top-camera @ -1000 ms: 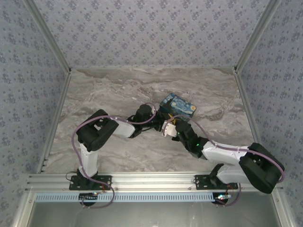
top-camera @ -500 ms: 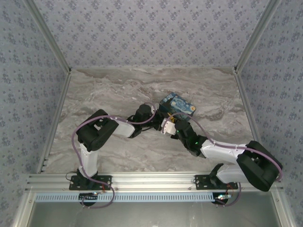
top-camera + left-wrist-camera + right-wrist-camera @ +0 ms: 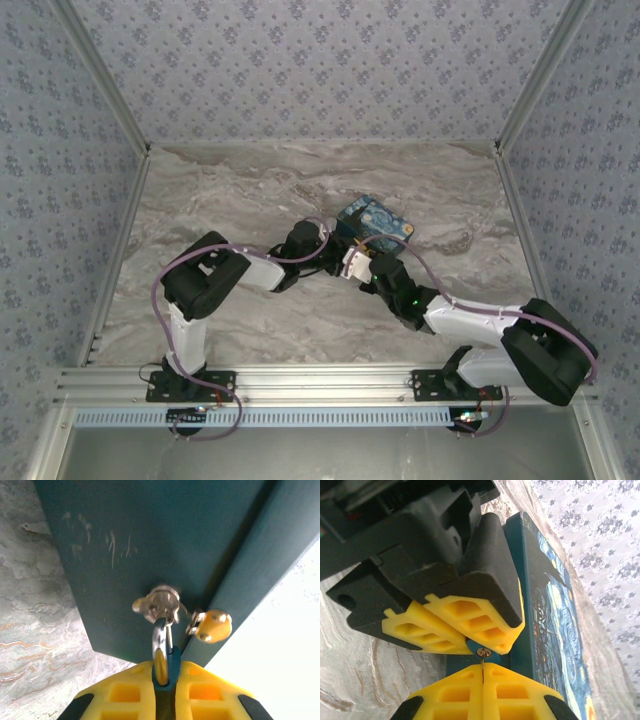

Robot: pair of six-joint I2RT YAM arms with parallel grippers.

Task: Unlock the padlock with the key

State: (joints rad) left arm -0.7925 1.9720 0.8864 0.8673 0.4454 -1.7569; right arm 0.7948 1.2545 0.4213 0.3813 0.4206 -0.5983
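The tiny blue-teal padlock (image 3: 172, 662) hangs by its silver shackle (image 3: 159, 642) from a metal hasp (image 3: 157, 602) on the dark teal side of the starry-night box (image 3: 380, 222). My left gripper (image 3: 166, 674) is shut on the padlock body. In the right wrist view, the left gripper's yellow fingers (image 3: 470, 615) pinch the padlock (image 3: 471, 645) from above. The right gripper (image 3: 483, 670) is shut on the key (image 3: 482, 661), whose tip sits in the padlock's keyhole (image 3: 483, 652). From the top, both grippers, left (image 3: 330, 250) and right (image 3: 352, 262), meet at the box's near corner.
A small shiny metal plate sits on the box beside the hasp. The box (image 3: 545, 620) lies on the marble tabletop (image 3: 240, 190), close behind both grippers. Patterned walls (image 3: 320, 70) enclose the table at the back and sides.
The right gripper has crept a little up and left toward the left gripper and the padlock. The left arm and the box have stayed put.
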